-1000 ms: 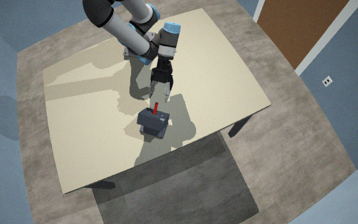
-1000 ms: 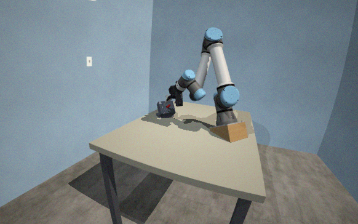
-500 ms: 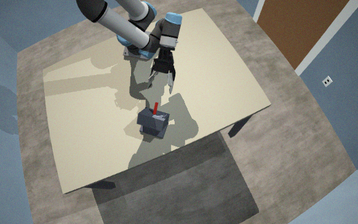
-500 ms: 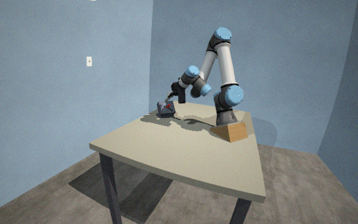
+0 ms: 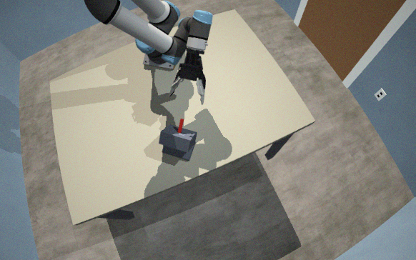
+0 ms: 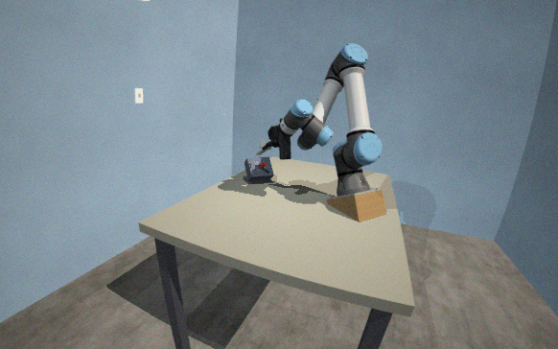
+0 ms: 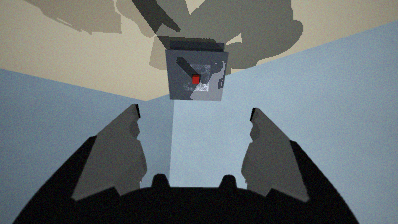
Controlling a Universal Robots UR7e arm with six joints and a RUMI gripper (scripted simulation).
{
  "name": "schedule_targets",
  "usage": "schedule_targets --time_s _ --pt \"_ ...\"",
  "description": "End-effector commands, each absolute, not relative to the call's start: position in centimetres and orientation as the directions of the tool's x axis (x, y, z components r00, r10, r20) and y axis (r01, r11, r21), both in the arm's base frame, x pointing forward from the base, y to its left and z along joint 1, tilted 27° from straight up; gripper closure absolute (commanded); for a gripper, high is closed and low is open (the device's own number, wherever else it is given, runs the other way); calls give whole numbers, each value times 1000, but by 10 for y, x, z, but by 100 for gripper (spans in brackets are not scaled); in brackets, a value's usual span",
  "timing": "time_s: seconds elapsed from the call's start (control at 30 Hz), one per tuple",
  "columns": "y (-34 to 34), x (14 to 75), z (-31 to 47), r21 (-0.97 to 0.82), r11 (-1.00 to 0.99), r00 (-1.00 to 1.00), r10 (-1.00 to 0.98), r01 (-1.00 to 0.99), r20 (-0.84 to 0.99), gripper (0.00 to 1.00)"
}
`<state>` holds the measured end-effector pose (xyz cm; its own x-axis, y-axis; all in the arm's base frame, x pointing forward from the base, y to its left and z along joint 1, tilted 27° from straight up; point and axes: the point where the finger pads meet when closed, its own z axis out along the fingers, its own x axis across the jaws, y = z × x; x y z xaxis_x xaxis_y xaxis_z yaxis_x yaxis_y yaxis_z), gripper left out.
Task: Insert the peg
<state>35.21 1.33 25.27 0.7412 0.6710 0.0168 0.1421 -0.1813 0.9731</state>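
The gripper [image 5: 188, 89] hangs clear of the red peg [image 5: 180, 126], jaws spread wide (holding nothing); the peg stands in the sloped panel [image 5: 181, 137] on the bench [image 5: 95, 171].

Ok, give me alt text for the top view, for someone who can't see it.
Seen from above, a red peg sticks out of the sloped face of a small grey block on a beige table. The arm's gripper hangs open, apart from the peg, holding nothing. How deep the peg sits cannot be judged from here.
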Motion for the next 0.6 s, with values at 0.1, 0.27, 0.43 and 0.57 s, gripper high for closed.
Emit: schedule_targets --time_s 0.1,0.27,0.43,0.57 --pt "16 351 253 973 -183 742 670 142 17 5" --pt "16 351 253 973 -183 742 670 142 17 0" --pt "16 351 253 973 -183 742 670 142 17 0" --pt "16 351 253 973 -183 742 670 142 17 0"
